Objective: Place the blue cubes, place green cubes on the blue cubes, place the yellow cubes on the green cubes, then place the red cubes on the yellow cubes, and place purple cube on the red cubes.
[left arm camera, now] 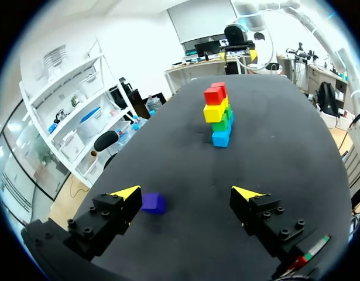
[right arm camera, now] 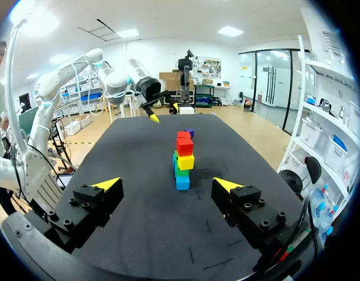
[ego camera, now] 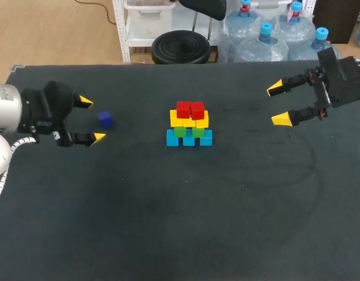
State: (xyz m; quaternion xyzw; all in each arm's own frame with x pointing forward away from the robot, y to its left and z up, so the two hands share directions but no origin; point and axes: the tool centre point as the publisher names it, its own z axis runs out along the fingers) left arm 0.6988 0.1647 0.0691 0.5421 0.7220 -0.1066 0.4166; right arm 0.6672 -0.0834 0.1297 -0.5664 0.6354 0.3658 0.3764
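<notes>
A stack of cubes [ego camera: 189, 124] stands mid-table: blue cubes [ego camera: 189, 139] at the bottom, green cubes [ego camera: 188, 132] on them, yellow cubes [ego camera: 189, 120] above, red cubes [ego camera: 190, 109] on top. The purple cube [ego camera: 106, 119] lies alone on the table to the stack's left. My left gripper [ego camera: 89, 120] is open just left of it; in the left wrist view the purple cube [left arm camera: 153, 203] sits between the fingers, close to one yellow tip, untouched. My right gripper [ego camera: 279, 103] hangs open, empty, to the right of the stack [right arm camera: 183, 161], which stands ahead of it.
The dark table [ego camera: 168, 222] runs wide in front of the stack. Its back edge [ego camera: 168, 64] lies behind the cubes. Nothing else stands on it.
</notes>
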